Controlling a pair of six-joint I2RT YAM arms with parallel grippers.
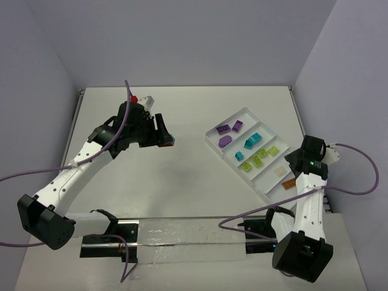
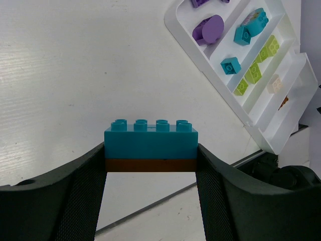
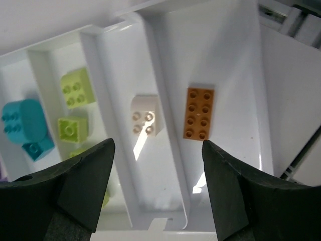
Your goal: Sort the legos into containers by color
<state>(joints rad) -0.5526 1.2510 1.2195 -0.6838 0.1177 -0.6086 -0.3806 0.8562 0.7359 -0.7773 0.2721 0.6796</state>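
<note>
My left gripper (image 1: 162, 138) hangs over the middle-left of the table, shut on a clump of legos (image 2: 150, 143), a teal brick stacked on an orange-brown one. The white tray (image 1: 211, 138) lies at the right; its containers hold purple (image 1: 227, 129), teal (image 1: 252, 143), lime green (image 1: 260, 156), cream (image 1: 280, 171) and orange-brown (image 1: 289, 182) legos. My right gripper (image 3: 158, 145) is open and empty above the tray's near end. Under it lie a cream brick (image 3: 145, 122) and an orange-brown brick (image 3: 199, 113), in neighbouring containers.
A small red and white object (image 1: 140, 98) is mounted on my left wrist. A metal rail (image 1: 182, 233) runs along the near edge between the arm bases. Walls close in the table on three sides.
</note>
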